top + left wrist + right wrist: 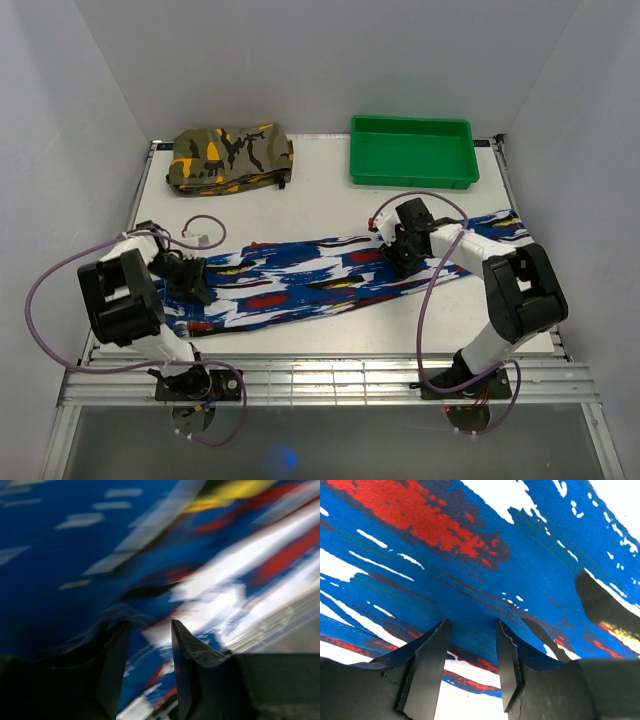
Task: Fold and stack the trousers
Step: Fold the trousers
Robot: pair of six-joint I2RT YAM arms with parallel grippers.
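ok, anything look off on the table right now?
Nothing stands out. The trousers lie flat, slightly diagonal on the table, left end effector and right end effector down on them. The camouflage garment sits folded back left, the green tray back right.

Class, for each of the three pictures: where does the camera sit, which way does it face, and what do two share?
Top external: above and behind, looking down on the table, trousers, left arm and right arm.
Left wrist: on that wrist, close over blurred cloth, left fingers showing.
Right wrist: likewise, sharp print, right fingers showing.
Shared: both wrist views show the trousers.
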